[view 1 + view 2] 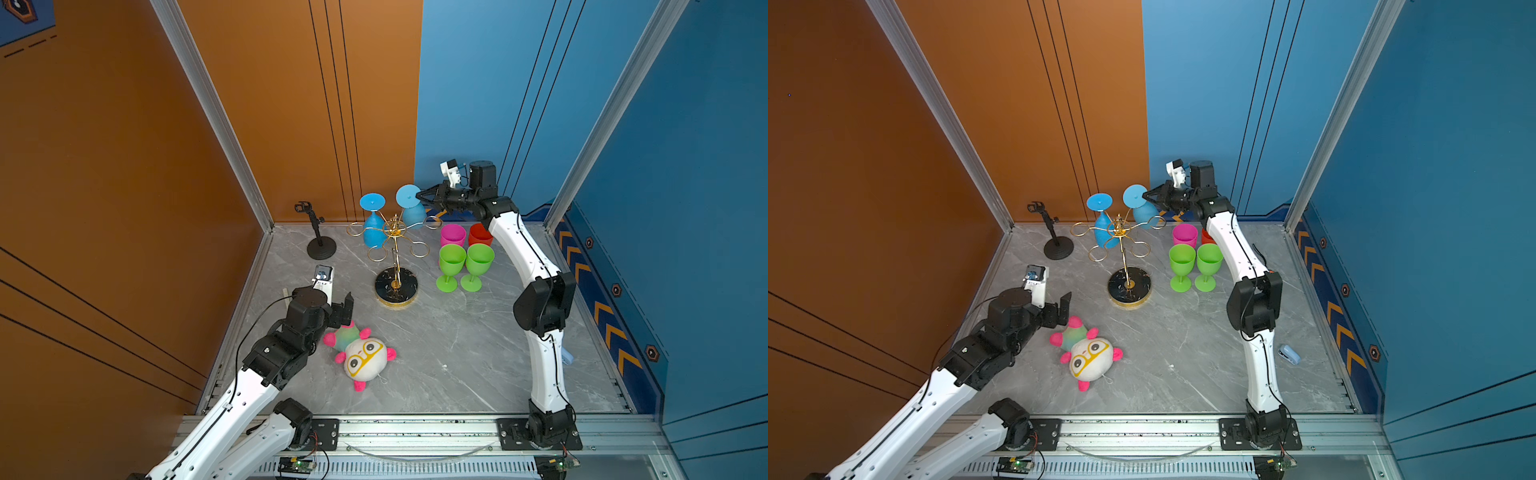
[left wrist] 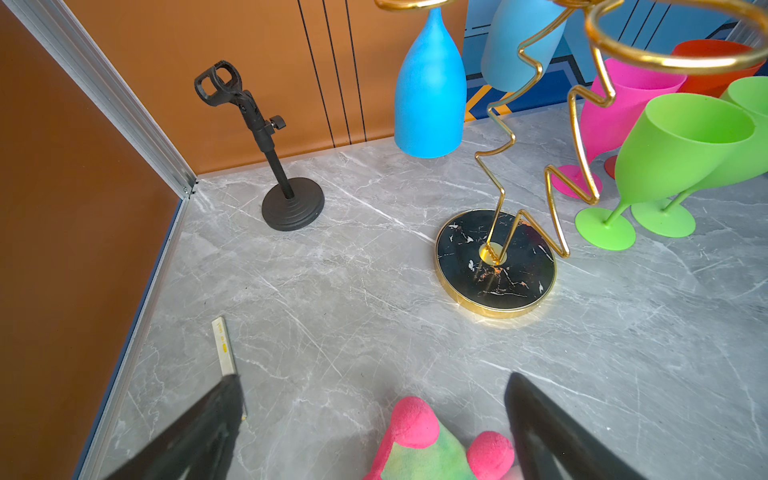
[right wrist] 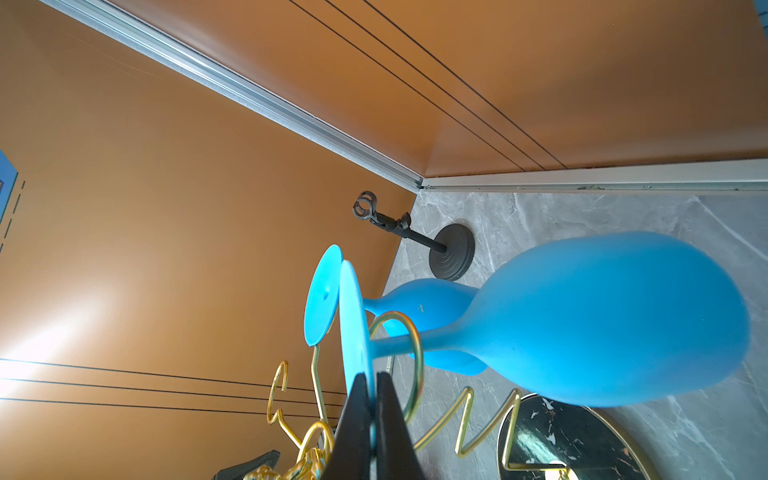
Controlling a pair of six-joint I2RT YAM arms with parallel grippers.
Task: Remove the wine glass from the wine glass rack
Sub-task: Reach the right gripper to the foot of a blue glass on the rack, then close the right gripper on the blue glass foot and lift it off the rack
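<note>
grasp done: right gripper pinched shut on foot disc of blue wine glass; stem not yet out of wine glass rack loop (glass hangs tilted). next likely: slide stem outward through loop gap. left gripper wide.

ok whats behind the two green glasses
A pink glass and a red glass stand behind the green glasses. The right arm covers part of the red one in both top views.

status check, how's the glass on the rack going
Right gripper shut on blue wine glass foot, stem in rack loop. Left gripper open, away. Second blue glass hangs close beside.
</note>
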